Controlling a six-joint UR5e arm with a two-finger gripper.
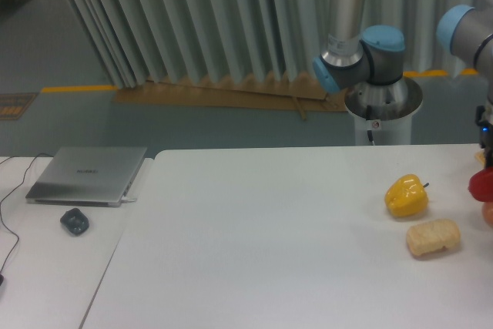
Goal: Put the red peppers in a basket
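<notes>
Red pepper (483, 184) sits at the extreme right edge of view, above the bench's right edge, only a partial red lobe visible. Gripper itself is almost wholly cut off by the frame; a dark sliver of the wrist shows just above the pepper. Cannot tell whether the jaws are open or clamped on the pepper, nor whether the pepper touches the surface.

Bench (269, 252): white, matte, two sections, seam running diagonally at the left. Near the right edge, yellow pepper (406, 196) rests on its side, stem pointing right. Just in front of it, toward the near edge, lies a pale tan bread-like lump (433, 237), apart from the yellow pepper. A sliver of an orange-pink object (488, 214) shows below the red pepper at the frame edge; identity unclear.

Left section: closed silver laptop (87, 175) near the far edge, dark mouse (75, 222) in front of it, thin black cable (9, 213) trailing along the left edge.

Room: pleated grey-green curtain (192, 21) behind, grey floor with a yellow line (73, 88), arm base pedestal (381, 113) behind the far edge.
</notes>
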